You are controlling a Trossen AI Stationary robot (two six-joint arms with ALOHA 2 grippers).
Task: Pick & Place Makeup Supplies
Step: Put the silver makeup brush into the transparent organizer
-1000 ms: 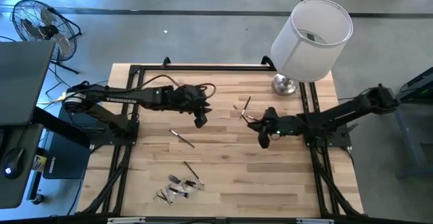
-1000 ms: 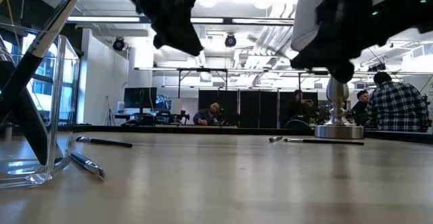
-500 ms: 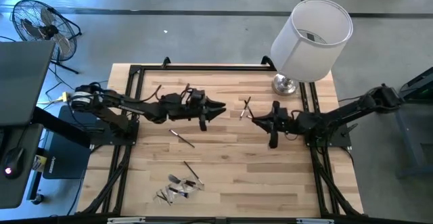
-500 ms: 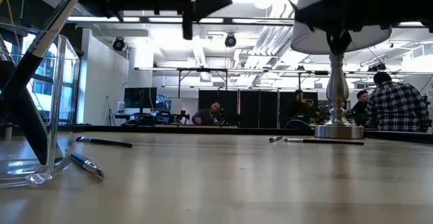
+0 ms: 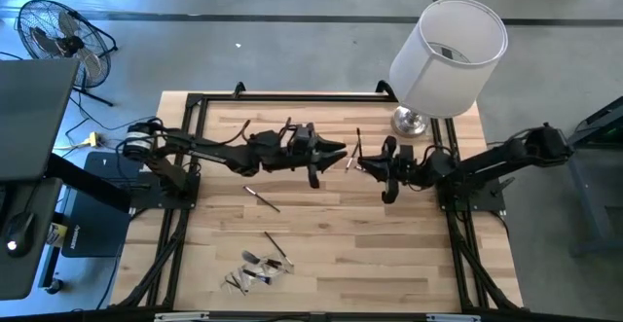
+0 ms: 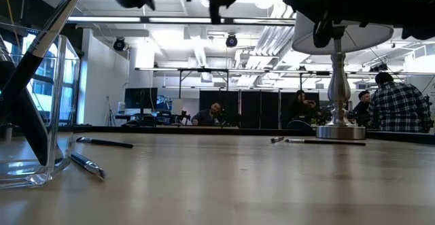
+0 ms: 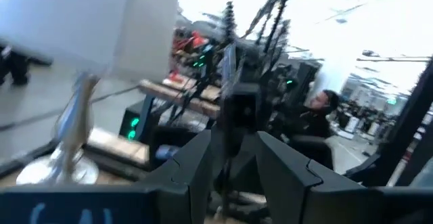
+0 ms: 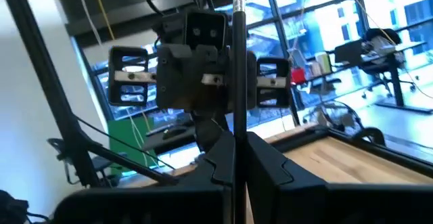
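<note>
Looks like a handover mid-air: right claw (image 5: 362,165) is clamped on a thin brush (image 8: 236,55), held upright above mid tabletop (image 5: 409,254). Left claw (image 5: 339,151) faces it, fingers parted, nothing in them. Advice: line the left fingers around the handle, close fully, only then release right. More brushes (image 5: 261,198) lie on the wood.

Open-plan lab: monitors (image 6: 139,100), seated people (image 6: 397,104) (exposed ceiling ducts).
</note>
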